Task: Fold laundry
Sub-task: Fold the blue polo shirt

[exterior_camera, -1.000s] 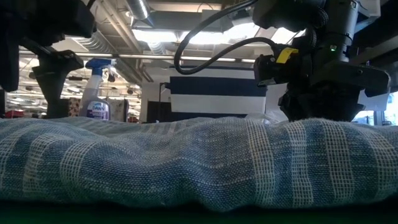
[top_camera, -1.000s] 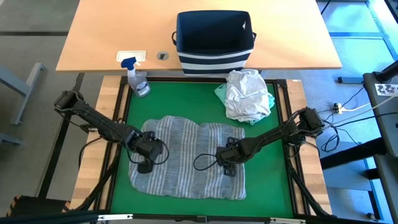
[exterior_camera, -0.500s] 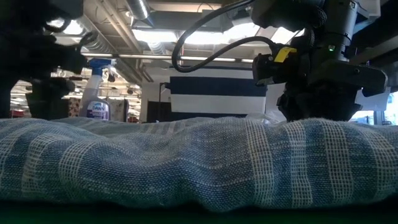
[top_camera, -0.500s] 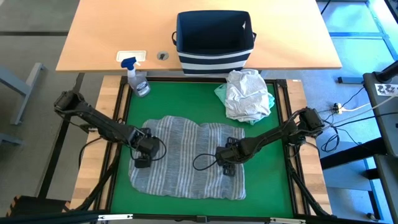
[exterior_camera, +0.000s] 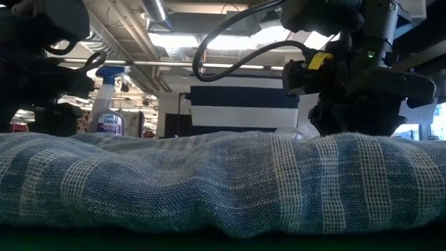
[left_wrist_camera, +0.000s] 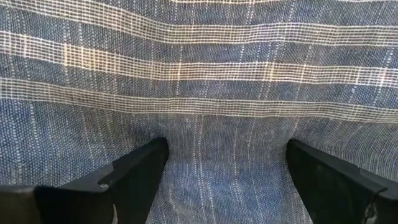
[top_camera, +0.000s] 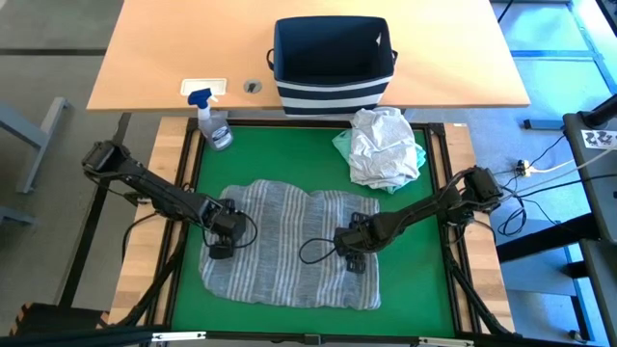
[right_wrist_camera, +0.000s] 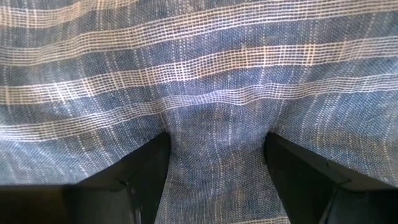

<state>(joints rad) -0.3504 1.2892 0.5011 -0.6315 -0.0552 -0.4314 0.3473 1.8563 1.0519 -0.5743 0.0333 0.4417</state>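
free: spray bottle (top_camera: 214,123), garment pile (top_camera: 384,146) | blocked: green mat

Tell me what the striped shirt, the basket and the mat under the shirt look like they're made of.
Striped shirt: a soft woven cloth, probably cotton or linen, matte; the wrist views show an open weave with single threads. Basket: seemingly fabric, navy with white bands, matte; its walls stand upright, so likely stiffened. Mat: flat green surface with no shine, perhaps felt or rubber; the pictures leave it open.
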